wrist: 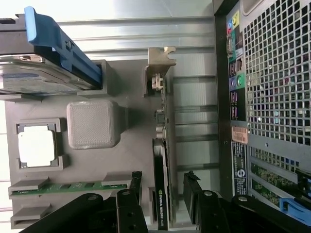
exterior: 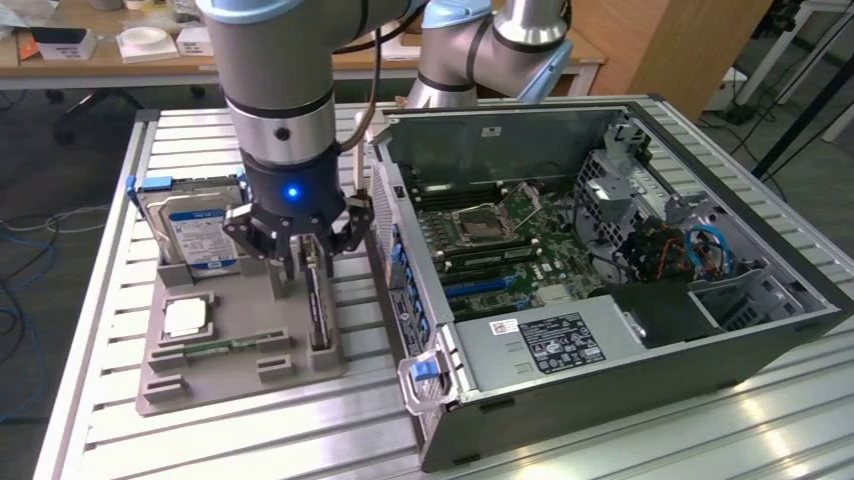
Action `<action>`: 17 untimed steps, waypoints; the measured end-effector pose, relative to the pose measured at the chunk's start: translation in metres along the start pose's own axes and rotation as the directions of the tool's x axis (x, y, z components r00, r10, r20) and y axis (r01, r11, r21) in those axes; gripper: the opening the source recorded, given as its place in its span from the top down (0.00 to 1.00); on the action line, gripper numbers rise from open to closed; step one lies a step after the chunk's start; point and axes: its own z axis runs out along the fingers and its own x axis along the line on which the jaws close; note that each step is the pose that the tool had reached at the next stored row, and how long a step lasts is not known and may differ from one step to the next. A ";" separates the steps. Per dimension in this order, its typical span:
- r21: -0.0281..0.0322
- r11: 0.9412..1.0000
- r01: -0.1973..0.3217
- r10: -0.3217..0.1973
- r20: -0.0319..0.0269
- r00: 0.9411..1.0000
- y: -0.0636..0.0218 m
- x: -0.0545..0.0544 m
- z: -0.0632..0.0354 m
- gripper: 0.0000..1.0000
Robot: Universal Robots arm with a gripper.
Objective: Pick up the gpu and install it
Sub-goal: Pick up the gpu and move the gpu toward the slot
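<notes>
In the exterior view my gripper [exterior: 304, 272] hangs low over the grey holder tray [exterior: 214, 385] with its jaws spread wide. It is just above the gpu [exterior: 318, 318], which stands on its long edge in a slot on the side of the tray nearest the open computer case [exterior: 667, 385], I judge so that both flat faces are free to pinch. In the wrist view my gripper [wrist: 164, 177] straddles the gpu [wrist: 161, 145], a finger on each side with a gap at both and nothing gripped, while the card's silver bracket [wrist: 159, 60] sits at the end away from my fingers.
</notes>
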 end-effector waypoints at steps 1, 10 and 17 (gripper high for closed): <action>0.000 1.000 0.000 0.000 0.000 1.000 -0.0001 0.000 0.0010 0.53; 0.000 1.000 0.000 0.000 0.000 1.000 -0.0023 0.000 0.0093 0.53; 0.000 1.000 0.000 0.000 0.000 1.000 -0.0041 0.000 0.0158 0.53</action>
